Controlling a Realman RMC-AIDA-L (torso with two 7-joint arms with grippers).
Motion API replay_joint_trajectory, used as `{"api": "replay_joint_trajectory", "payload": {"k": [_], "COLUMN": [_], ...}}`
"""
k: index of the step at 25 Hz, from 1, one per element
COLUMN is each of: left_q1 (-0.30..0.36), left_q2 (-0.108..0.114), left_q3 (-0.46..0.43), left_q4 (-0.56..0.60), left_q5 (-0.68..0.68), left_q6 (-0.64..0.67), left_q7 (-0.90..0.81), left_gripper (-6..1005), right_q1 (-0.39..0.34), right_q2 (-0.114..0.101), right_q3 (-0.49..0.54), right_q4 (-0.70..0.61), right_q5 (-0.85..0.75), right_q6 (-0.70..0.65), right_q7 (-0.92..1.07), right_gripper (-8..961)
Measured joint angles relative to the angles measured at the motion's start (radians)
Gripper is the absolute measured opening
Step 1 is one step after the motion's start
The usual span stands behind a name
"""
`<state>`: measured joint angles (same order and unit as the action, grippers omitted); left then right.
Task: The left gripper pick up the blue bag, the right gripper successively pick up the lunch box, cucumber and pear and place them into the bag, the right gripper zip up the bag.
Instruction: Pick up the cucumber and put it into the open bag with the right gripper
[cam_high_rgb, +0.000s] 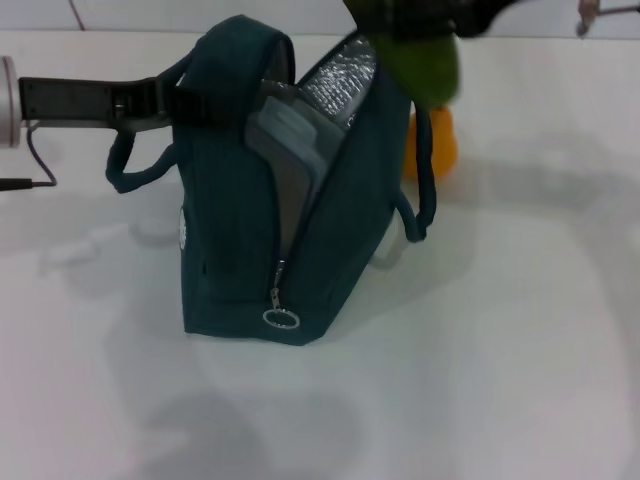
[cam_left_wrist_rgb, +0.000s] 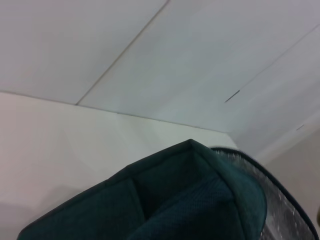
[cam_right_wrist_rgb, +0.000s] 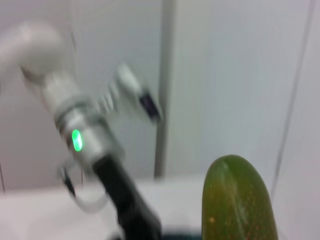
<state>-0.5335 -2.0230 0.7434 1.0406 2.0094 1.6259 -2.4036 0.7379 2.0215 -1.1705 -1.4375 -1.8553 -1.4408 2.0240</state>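
white table (cam_high_rgb: 480, 380), pale panel walls; blue bag (cam_high_rgb: 240, 240) open, left gripper (cam_high_rgb: 165, 100) clamping bag's left side; right gripper's fingers unseen, cucumber (cam_high_rgb: 425, 60) aloft.

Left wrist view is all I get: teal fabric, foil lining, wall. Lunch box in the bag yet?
Observer: Yes. The head view shows the lunch box standing inside the open blue bag.
Operator: Cucumber?
Observer: Not in yet. The right pincer holds the cucumber above the bag's right edge.
Operator: Pear?
Observer: The pear sits on the table behind the bag.
Operator: Left arm?
Observer: The left pincer grips the bag by its left side.
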Motion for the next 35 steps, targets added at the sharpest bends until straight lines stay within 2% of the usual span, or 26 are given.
{"api": "replay_joint_trajectory", "payload": {"k": [3,9,14,23,29,35], "left_q1": [-0.003,-0.003,-0.003,-0.003,-0.003,-0.003], "left_q2": [-0.002,-0.004,-0.005,-0.005,-0.005,-0.005], "left_q3": [0.002,0.002,0.003,0.004,0.003,0.002], "left_q4": [0.000,-0.001,-0.001,-0.006,-0.007,-0.007], "left_q5": [-0.009,-0.012,-0.012,-0.012,-0.012,-0.012], "left_q6": [0.000,0.000,0.000,-0.008,-0.008,-0.009], "left_q7": [0.000,0.000,0.001,0.008,0.009,0.009], "left_gripper": [48,48,48,48,48,48], "right_q1": [-0.005,0.006,0.043,0.053,0.045,0.040], "right_q2": [0.000,-0.001,0.001,0.004,0.005,0.003], "right_q3": [-0.020,-0.048,-0.053,-0.161,-0.212,-0.218], "right_q4": [0.068,0.310,0.504,0.641,0.660,0.676], "right_q5": [0.113,0.382,0.491,0.574,0.587,0.583], "right_q6": [0.049,0.102,0.100,0.105,0.105,0.106], "right_q7": [-0.100,-0.327,-0.464,-0.553,-0.550,-0.545], "right_gripper": [565,565,565,564,569,577]}}
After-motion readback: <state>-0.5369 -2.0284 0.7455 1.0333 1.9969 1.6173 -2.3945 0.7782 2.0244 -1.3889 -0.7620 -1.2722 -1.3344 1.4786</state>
